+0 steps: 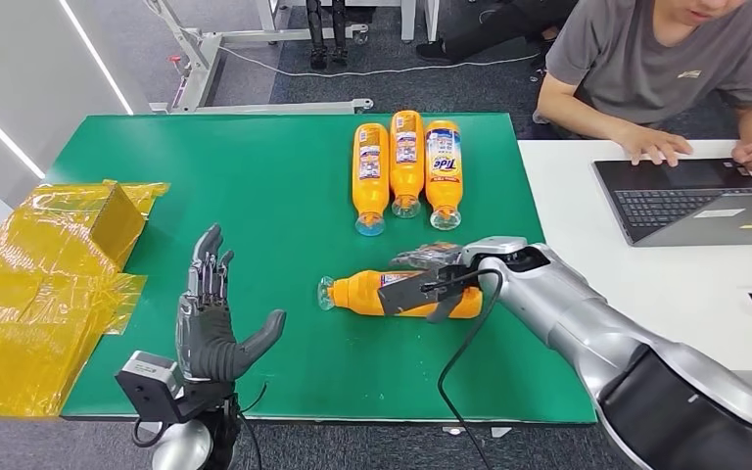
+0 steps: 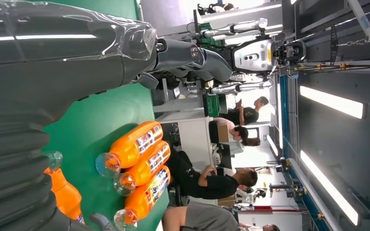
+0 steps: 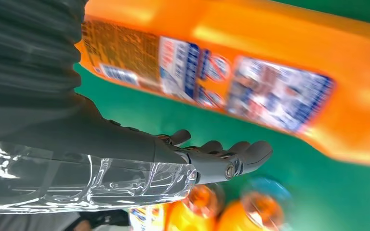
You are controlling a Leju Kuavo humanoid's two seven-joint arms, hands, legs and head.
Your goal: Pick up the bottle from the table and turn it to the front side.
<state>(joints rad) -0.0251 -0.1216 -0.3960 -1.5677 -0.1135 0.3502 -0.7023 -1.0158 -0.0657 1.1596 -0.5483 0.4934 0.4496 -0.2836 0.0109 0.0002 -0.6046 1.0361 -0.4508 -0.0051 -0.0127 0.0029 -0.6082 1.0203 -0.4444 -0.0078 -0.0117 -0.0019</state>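
So far only the approach seems done: the bottle (image 1: 401,293) lies on its side on the green surface (image 1: 255,176), cap toward the robot's left, near the middle and a little toward the front edge, with nothing lifted yet. The right hand (image 1: 429,279) sits over the bottle's body, and from the head view it appears to rest on or just above it; whether the fingers (image 3: 231,156) have actually closed round the bottle I cannot tell, since the right wrist view shows them stretched out together beside the label (image 3: 250,86) with green surface between, rather than wrapped about it. The label seen there carries small print, which looks to me like the back side, so the turn is probably not yet made. The left hand (image 1: 217,318) is raised above the front-left part of the surface, its fingers spread and holding nothing. Three more bottles (image 1: 406,166) lie side by side at the far edge. Left to do, by my reckoning: a firm grip, the lift, and the turn to the front
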